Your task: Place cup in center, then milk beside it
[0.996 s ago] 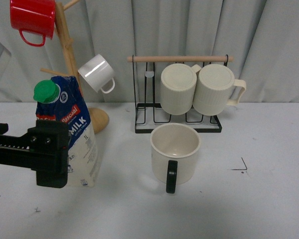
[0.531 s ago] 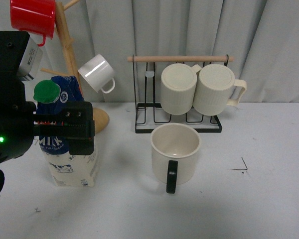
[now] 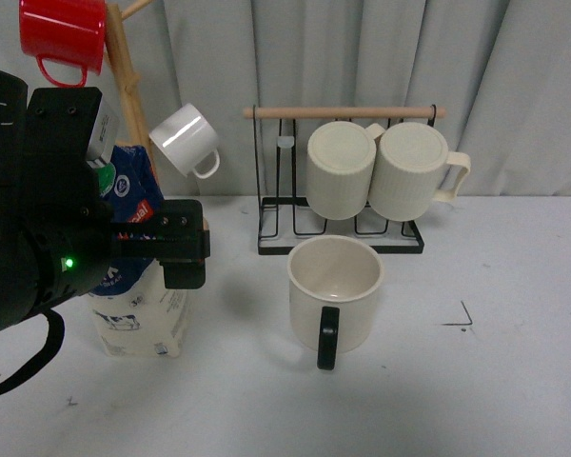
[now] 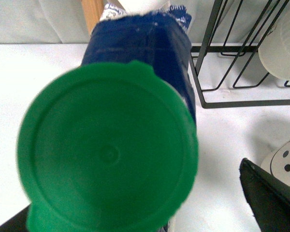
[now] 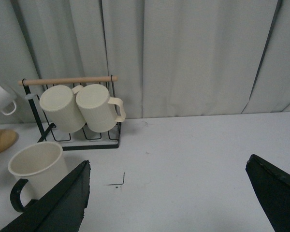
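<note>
The cup, a wide cream mug, stands mid-table with its black handle toward the camera. The right wrist view shows the cup too, and its smiley face peeks into the left wrist view. The milk stands upright to the cup's left, its blue top half hidden by my left arm. My left gripper is open around the carton below the green cap, one finger hanging beside the carton toward the cup. My right gripper is open above bare table, right of the cup.
A wooden mug tree behind the carton carries a red mug and a small white mug. A black wire rack behind the cup holds two ribbed cream mugs. Grey curtain closes the back.
My left arm has swung right, now covering the carton's top. The carton's base has not shifted. The cup has not moved.
</note>
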`<action>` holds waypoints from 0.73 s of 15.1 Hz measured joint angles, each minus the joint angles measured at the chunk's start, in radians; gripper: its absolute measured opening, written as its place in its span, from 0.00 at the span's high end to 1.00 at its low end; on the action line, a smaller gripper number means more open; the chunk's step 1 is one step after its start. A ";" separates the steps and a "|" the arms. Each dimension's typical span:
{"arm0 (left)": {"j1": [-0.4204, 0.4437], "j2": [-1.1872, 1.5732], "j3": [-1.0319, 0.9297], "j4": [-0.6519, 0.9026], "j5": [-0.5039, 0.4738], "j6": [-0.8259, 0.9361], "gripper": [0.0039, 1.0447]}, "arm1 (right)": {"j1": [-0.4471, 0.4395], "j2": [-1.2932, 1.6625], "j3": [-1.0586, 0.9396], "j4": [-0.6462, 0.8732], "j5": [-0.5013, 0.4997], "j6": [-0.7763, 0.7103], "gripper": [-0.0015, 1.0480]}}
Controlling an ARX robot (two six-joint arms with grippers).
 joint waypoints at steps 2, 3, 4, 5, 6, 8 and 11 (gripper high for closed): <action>0.002 0.023 0.007 0.003 -0.012 -0.016 0.63 | 0.000 0.000 0.000 0.000 0.000 0.000 0.06; 0.002 0.023 0.009 0.002 -0.016 -0.016 0.70 | 0.000 0.000 0.000 0.000 0.000 0.000 0.06; 0.000 0.023 0.016 -0.006 -0.017 -0.017 0.80 | 0.000 0.000 0.000 0.000 0.000 0.000 0.06; -0.003 0.023 0.018 -0.007 -0.024 -0.016 0.87 | 0.000 0.000 0.000 0.000 0.000 0.000 0.06; -0.008 0.023 0.018 -0.008 -0.030 -0.015 0.92 | 0.000 0.000 0.000 0.000 0.000 0.000 0.06; -0.027 0.005 0.019 -0.035 -0.032 -0.015 0.97 | 0.000 0.000 0.000 0.000 0.000 0.000 0.06; -0.065 -0.013 0.024 -0.071 -0.038 -0.025 0.97 | 0.000 0.000 0.000 0.000 0.000 0.000 0.06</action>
